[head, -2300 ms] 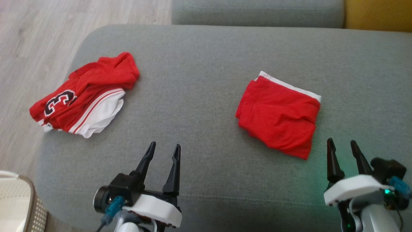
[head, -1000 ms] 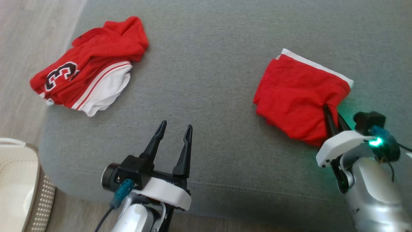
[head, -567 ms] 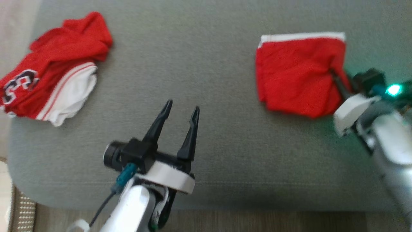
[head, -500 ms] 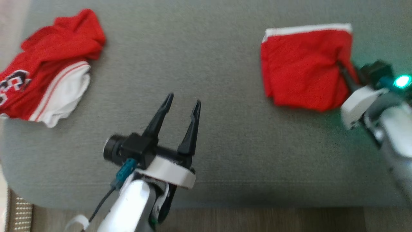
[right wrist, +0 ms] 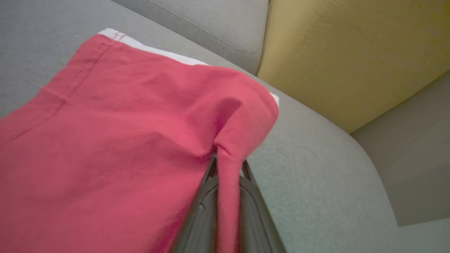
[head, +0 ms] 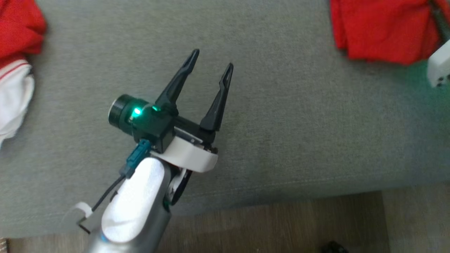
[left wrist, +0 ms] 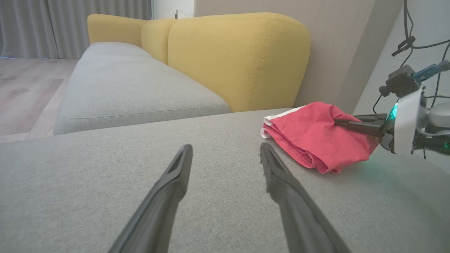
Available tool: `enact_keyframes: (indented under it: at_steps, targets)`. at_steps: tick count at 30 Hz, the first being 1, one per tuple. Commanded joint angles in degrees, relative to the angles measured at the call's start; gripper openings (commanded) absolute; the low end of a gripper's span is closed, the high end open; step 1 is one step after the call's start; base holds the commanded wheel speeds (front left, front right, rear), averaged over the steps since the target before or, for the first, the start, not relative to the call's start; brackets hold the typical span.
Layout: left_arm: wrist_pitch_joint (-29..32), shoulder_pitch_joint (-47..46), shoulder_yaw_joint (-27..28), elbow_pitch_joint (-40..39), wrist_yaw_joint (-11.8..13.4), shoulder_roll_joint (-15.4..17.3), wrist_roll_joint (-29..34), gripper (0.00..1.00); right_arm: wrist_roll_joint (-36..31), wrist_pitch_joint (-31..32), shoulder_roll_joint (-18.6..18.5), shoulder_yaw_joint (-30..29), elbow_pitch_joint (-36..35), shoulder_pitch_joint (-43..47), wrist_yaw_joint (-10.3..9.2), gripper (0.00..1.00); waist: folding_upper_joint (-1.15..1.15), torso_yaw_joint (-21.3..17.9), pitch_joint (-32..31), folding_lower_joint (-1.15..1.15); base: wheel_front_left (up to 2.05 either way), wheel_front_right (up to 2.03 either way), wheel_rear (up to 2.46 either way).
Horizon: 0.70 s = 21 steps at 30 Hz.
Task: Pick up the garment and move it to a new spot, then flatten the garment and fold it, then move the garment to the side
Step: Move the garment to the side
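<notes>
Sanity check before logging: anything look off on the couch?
The right hand pinches the folded garment at its edge, bunching it into a raised ridge, so that side isn't flat. A jersey lies crumpled at the left end of the cushion. Nothing looks spilled or damaged.

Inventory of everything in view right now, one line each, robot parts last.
folded garment: 1, red with a white edge band, on the near cushion to the robot's right
second garment: 1, red and white, crumpled, at the left edge of the head view
near cushion: 1, grey, under both garments
far seat: 1, grey, beyond the near cushion
backrests: at least 2, yellow, behind the far seat
floor: wood-toned, in front of the near cushion
curtains: grey, top left of the left wrist view
left gripper: 1, dark fingers, open, over bare cushion
right gripper: 1, dark fingers, shut on a fold of the folded garment
</notes>
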Motion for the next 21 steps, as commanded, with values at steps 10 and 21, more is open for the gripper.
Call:
enact_keyframes:
  at_steps: [10, 21]
  targets:
    - [-0.29, -3.96, 2.42, -3.1, -1.13, 0.18, 1.95, 1.0, -3.34, -0.76, -3.64, -4.47, -7.96, -0.83, -0.02, 0.0, 0.0, -3.32, 4.03, -0.01, 0.0, 0.0, 0.0]
    - [-0.29, -3.49, 2.98, -2.77, -1.41, 0.18, 1.57, 1.0, -8.27, -0.77, -0.6, -11.97, -10.99, 2.82, -0.02, 0.21, 0.0, -3.57, 4.47, -0.01, 0.0, 0.0, 0.0]
